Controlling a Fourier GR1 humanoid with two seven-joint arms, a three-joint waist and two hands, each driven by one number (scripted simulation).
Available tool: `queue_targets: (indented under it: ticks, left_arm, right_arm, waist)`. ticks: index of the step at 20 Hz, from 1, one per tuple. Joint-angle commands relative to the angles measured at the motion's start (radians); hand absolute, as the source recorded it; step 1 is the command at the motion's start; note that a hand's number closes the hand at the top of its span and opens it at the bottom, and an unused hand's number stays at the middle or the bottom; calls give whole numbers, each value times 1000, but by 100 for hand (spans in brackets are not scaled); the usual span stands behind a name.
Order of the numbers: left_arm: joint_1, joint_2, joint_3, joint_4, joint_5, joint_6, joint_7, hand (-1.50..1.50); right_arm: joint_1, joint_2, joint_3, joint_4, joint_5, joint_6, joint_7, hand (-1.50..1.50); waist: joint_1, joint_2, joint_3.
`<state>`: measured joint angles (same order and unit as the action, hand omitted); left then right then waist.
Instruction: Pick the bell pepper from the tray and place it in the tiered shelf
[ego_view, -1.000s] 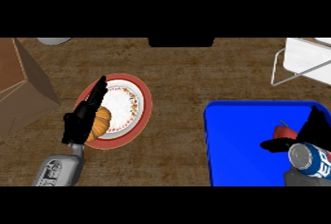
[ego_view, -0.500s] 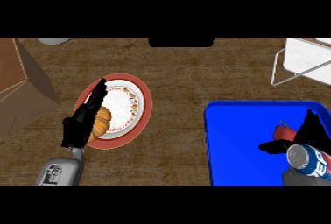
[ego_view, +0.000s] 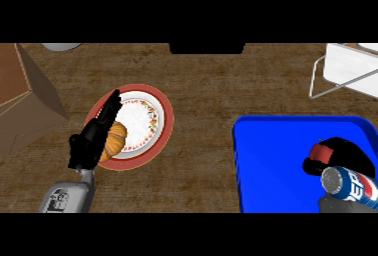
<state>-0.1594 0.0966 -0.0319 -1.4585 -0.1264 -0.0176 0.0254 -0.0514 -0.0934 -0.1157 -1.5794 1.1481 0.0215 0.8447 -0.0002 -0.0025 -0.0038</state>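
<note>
The red bell pepper (ego_view: 321, 150) lies at the right side of the blue tray (ego_view: 273, 165), mostly hidden. My right hand (ego_view: 347, 156) covers it from the right, fingers and thumb curled round it, with only a red patch showing at the hand's left. The tiered shelf (ego_view: 345, 70), a white wire frame with a pale board, stands at the counter's far right corner, beyond the tray. My left hand (ego_view: 92, 142) rests open at the left, fingers straight, over the edge of a plate.
A blue soda can (ego_view: 354, 184) lies on my right wrist, just behind the hand. A red-rimmed plate (ego_view: 164, 107) with a croissant (ego_view: 116, 142) sits left of centre. A brown box (ego_view: 26, 100) stands at the far left.
My right hand has curled closer over the bell pepper, hiding more of it. The left hand and plate have stayed in place; the can has moved a little left with my right arm.
</note>
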Motion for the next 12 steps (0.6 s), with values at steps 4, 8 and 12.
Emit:
queue_targets:
  ticks: [4,8,12]
  left_arm:
    - [19,-2,-7,-35,-14,-13,12,0]
    - [-23,2,-2,-31,3,-26,45,0]
    - [-29,-57,-37,-40,-39,38,77,0]
  right_arm:
    - [-55,32,60,-2,30,19,21,150]
    - [-272,91,148,162,-38,91,13,150]
    - [-431,92,203,221,-147,83,81,150]
  waist:
    - [2,2,4]
    - [31,7,4]
    - [17,3,4]
